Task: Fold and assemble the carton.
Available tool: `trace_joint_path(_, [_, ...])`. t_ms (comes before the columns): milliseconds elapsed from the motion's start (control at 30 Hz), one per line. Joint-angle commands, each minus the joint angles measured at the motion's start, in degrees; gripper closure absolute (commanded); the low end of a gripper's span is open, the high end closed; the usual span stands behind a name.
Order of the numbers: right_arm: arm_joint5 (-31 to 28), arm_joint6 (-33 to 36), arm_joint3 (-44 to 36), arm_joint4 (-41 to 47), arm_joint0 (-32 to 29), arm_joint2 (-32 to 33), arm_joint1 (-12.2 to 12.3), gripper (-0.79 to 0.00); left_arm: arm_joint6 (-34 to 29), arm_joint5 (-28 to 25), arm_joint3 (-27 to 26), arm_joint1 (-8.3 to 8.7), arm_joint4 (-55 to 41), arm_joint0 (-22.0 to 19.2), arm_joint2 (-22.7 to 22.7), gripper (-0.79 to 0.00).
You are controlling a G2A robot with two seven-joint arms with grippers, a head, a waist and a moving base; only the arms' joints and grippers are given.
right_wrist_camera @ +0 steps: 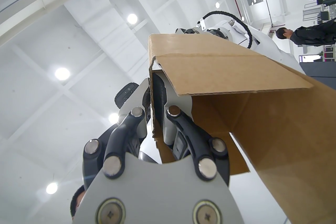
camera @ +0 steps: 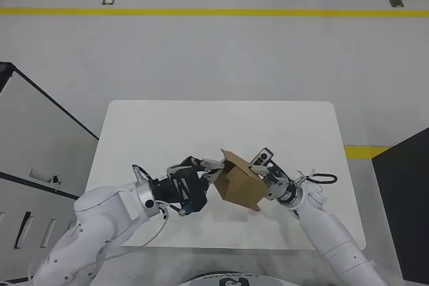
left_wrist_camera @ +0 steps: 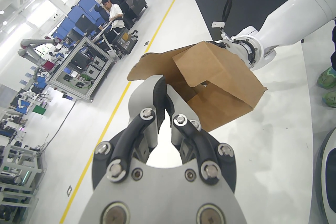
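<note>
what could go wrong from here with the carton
1. The right fingers pinch just one thin wall of the carton, which seems lifted; a push could twist it or make it slip.
2. The left fingers, shut, sit at the edge of the open flap; pressing there might crease the flap crookedly or tear it.
</note>
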Motion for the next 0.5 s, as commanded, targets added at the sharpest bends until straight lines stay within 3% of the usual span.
trace_joint_path(0, [0.05, 0.05, -0.13, -0.04, -0.14, 0.13, 0.04, 0.0, 0.05, -0.31, 0.0, -0.03, -0.18, -0.2, 0.45, 0.0])
trace_joint_path(467, [1.09, -0.51, -0.67, -0.71, -0.43, 0.02, 0.16, 0.0, 0.01, -0.66, 0.0, -0.06, 0.21, -0.48, 1.05, 0.0])
